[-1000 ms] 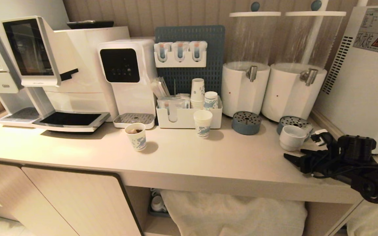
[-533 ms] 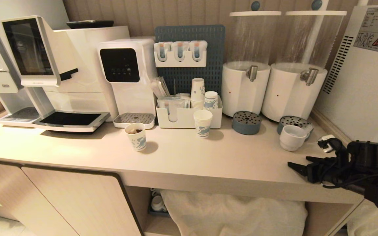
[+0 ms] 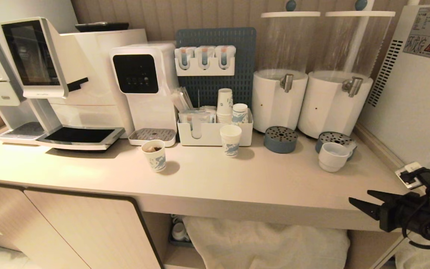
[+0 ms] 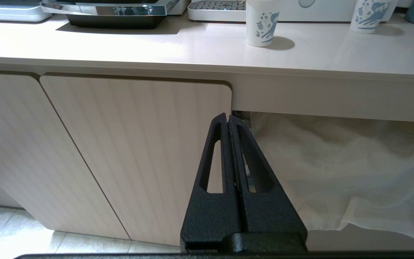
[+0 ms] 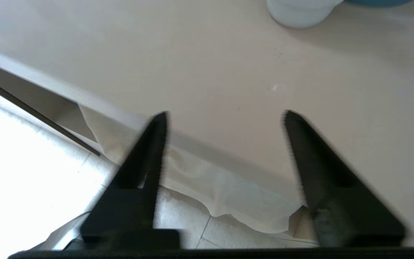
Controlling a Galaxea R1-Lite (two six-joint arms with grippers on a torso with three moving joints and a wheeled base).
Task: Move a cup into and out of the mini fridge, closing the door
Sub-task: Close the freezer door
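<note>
One black right hand (image 3: 358, 200) has pulled back from the small white ceramic cup (image 3: 333, 157) toward the near right edge of the pale surface (image 3: 207, 175), fingers spread and empty. I judge the cup is released; it stands far-left of the hand, well apart.

Before me runs a pale beige worktop (image 3: 207, 179) with a thick front edge, lit warmly from above so that its left part glows. Behind it the wall (image 3: 162, 15) is clad in narrow vertical wooden slats. Under the worktop on my left are light wood-grain cabinet doors (image 3: 88, 228) with rounded corners and dark edging. Next to them is an open bay hung with a white cloth (image 3: 267, 243). Pale floor tiles (image 4: 13, 230) show below the cabinets.
</note>
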